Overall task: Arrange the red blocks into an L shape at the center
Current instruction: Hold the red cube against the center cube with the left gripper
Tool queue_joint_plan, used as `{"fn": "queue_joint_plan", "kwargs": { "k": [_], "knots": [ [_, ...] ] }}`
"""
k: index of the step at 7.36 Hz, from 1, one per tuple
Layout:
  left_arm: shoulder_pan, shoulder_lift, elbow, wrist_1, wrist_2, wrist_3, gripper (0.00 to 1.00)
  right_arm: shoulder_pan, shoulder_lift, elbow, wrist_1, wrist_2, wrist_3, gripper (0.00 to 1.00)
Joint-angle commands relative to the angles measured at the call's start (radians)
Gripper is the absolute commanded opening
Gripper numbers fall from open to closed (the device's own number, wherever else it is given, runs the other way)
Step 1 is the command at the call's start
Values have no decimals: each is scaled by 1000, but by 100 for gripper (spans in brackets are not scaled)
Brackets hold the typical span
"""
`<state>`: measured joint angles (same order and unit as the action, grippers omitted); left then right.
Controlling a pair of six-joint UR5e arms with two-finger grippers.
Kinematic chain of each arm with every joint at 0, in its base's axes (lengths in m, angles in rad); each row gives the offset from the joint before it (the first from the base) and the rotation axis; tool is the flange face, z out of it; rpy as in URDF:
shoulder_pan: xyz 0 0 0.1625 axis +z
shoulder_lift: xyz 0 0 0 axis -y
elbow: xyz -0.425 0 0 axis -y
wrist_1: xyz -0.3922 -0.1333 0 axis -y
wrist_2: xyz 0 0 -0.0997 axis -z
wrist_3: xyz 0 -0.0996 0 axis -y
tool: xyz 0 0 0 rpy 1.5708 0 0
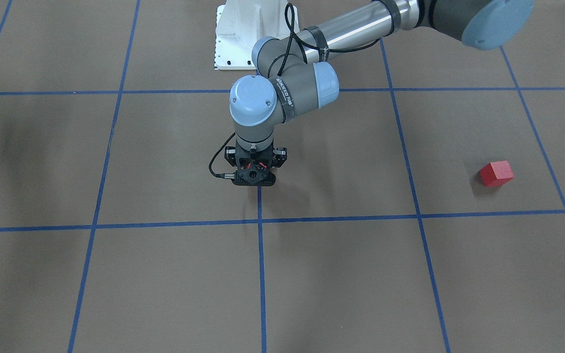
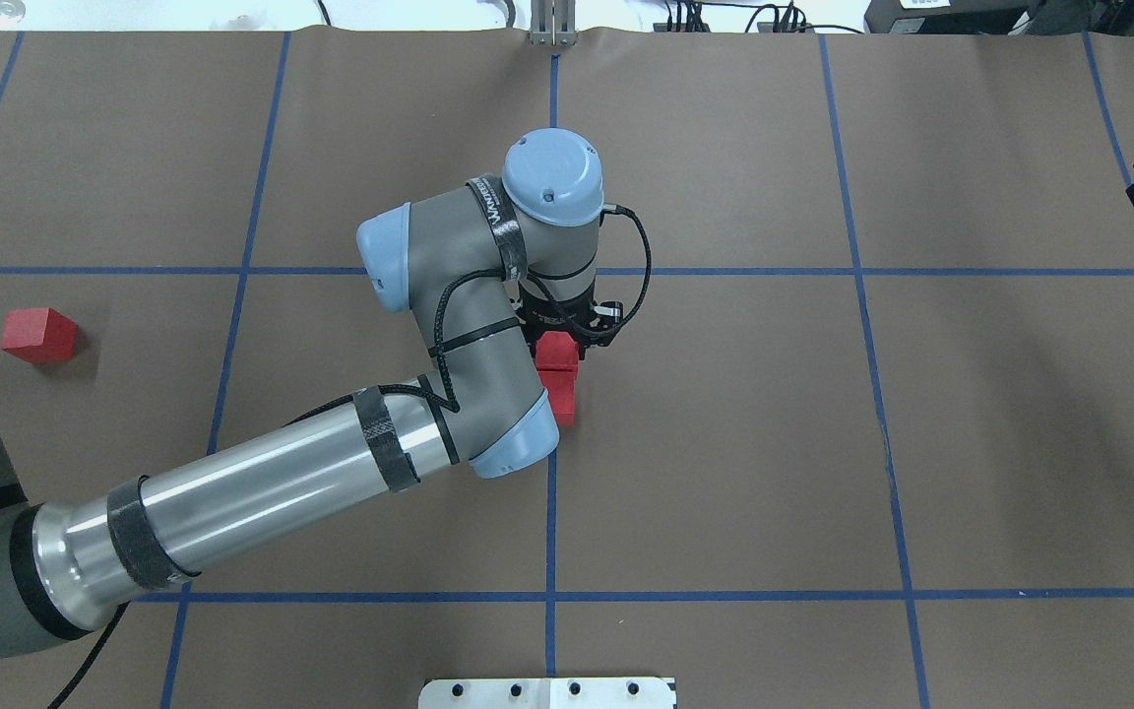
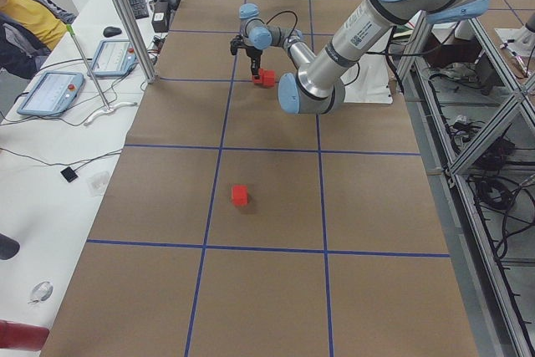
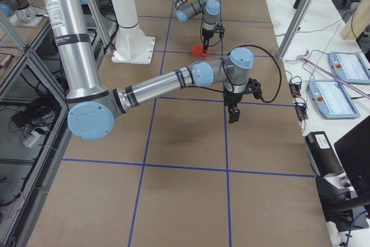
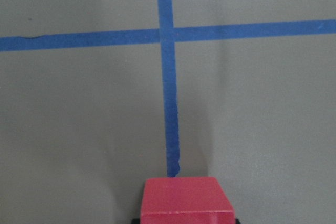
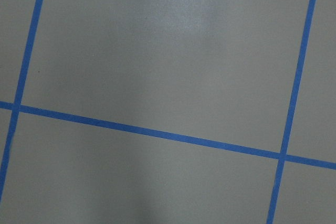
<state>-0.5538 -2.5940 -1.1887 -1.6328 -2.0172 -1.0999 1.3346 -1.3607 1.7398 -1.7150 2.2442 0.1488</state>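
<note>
Three red blocks (image 2: 40,335) — small, matte, plain-faced cubes.

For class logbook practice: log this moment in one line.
left claw: at two centre red blocks, grip unclear | third red block: apart

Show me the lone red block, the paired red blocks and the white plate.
lone red block (image 1: 497,172): front-facing view, its middle.
paired red blocks (image 2: 565,392): overhead view, lower block.
white plate (image 1: 233,53): front-facing view, flat part.
</note>
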Motion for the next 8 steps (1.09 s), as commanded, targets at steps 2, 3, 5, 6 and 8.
{"fn": "queue_joint_plan", "kwargs": {
  "k": [2,3,5,6,8],
  "knots": [
    [0,2,0,-1,0,0,17,0,0,-2,0,0,0,100],
    [0,2,0,-1,0,0,17,0,2,-2,0,0,0,100],
    [0,2,0,-1,0,0,18,0,0,-3,0,0,0,100],
    [0,2,0,1,0,0,19,0,2,-3,0,0,0,100],
    [0,2,1,-1,0,0,26,0,2,-3,0,0,0,100]
  ]
}}
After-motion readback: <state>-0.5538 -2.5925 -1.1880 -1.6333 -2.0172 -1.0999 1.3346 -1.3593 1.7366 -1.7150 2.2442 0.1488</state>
